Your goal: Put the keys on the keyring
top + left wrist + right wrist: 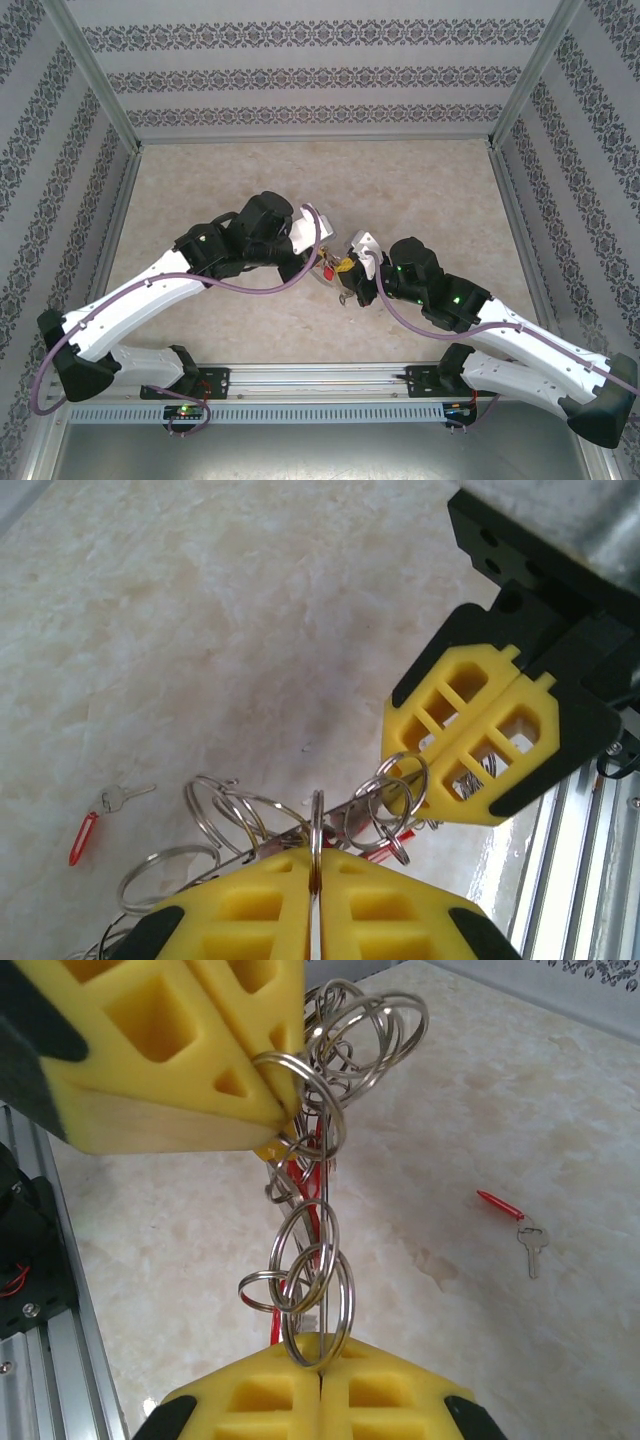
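1. Left end effector (316, 872): the jaws are narrow, pads pressed together. They pinch one split ring (316, 825), seen edge-on just above the fingertips.
2. Right end effector (320, 1358): the jaws are narrow, pads pressed together. They grip the keyring (324, 1195), whose thin grey wire runs straight up from between the fingertips.
3. Relative position: the two end effectors face each other tip to tip. In the top view the left end effector (322, 262) sits just beside the right end effector (352, 264).
4. Keyring location: it spans the gap between the two sets of fingertips. In the top view the keyring (336, 270) lies directly between them.
5. Keyring load: a cluster of small rings (365, 1025) hangs around the wire next to the left end effector (278, 1100). More small rings and a red tag (312, 1215) sit closer to the right fingertips.
6. Contact between this cluster and the surface (250, 630) is absent.
7. Loose item: one red-tagged key (120, 798) lies flat on the surface, well apart from both end effectors. From the left wrist it is left of the fingertips. From the right wrist the red-tagged key (531, 1245) is right of the fingertips.
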